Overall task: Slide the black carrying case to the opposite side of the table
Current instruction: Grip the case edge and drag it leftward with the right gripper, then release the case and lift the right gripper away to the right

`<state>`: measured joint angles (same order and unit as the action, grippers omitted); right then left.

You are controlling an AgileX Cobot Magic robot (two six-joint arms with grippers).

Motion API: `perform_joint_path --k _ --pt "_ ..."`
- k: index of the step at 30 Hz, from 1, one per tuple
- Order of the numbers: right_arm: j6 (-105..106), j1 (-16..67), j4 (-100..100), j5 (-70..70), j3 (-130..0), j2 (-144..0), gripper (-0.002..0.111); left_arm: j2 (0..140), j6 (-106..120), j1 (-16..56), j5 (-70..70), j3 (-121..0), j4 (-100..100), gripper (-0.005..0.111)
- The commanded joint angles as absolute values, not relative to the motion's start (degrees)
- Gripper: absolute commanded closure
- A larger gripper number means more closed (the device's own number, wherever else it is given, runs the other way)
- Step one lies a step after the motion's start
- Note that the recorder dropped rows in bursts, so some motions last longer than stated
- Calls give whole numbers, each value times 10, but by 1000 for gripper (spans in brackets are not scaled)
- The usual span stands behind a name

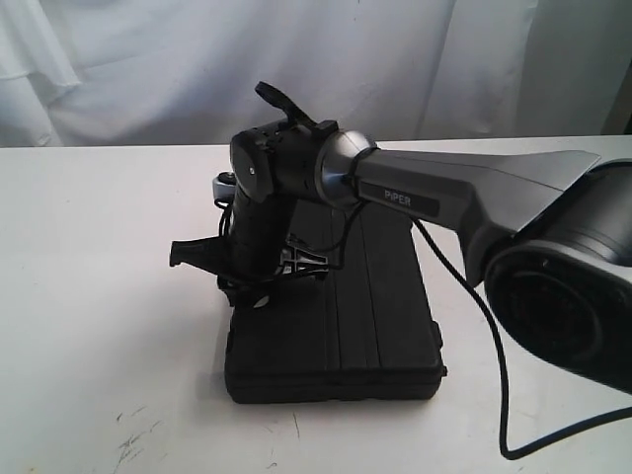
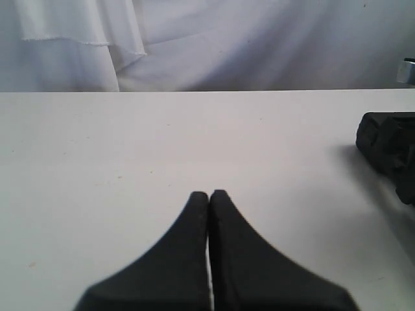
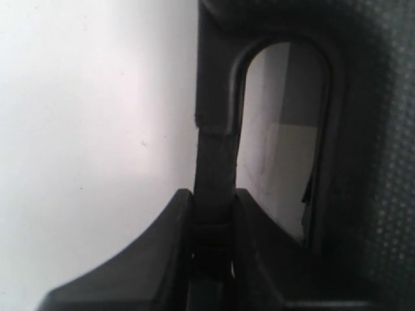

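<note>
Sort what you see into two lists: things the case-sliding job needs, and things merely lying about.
Job: black carrying case; handle; right gripper, shut on the handle; table.
Lying about: left gripper, shut, empty; white curtain; black cable.

Bright, washed-out light; soft shadows, blurry close-ups.

White scuffed table (image 1: 89,326), black carrying case (image 1: 380,316) lying flat

White draped curtain (image 1: 148,69) as backdrop, folds hanging at left; small grey object (image 2: 407,70) by backdrop, unidentifiable.
</note>
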<state>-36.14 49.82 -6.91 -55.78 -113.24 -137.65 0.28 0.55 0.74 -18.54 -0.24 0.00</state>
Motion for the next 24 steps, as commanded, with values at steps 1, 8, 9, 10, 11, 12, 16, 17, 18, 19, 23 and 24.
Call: perform_joint_path --k 1,8,9,10,11,12,16,17,18,19,23,24 --pt "-363 502 -84 -528 -1143 -1374 108 0 6 6 -181 0 -8 107" --pt "-364 502 -84 -510 -1143 -1374 108 0 5 6 -181 0 -8 107" --pt "-366 502 -84 -508 -1143 -1374 108 0 5 6 -181 0 -8 107" --pt "-368 502 -84 -507 -1143 -1374 108 0 5 6 -181 0 -8 107" --pt "-368 502 -84 -506 -1143 -1374 108 0 5 6 -181 0 -8 107" --pt "-368 502 -82 -506 -1143 -1374 108 0 5 6 -181 0 -8 107" --pt "-368 502 -64 -506 -1143 -1374 105 0 6 6 -181 0 -8 107" --pt "-368 502 -64 -507 -1143 -1374 102 0 6 6 -181 0 -8 107" --pt "-368 502 -64 -507 -1143 -1374 98 0 6 6 -181 0 -8 107" --pt "-368 502 -64 -508 -1143 -1374 94 0 6 6 -181 0 -8 107" --pt "-362 497 -67 -514 -1143 -1371 74 0 6 6 -181 0 -8 107" --pt "-362 493 -68 -517 -1143 -1367 70 0 6 6 -181 0 -8 107"
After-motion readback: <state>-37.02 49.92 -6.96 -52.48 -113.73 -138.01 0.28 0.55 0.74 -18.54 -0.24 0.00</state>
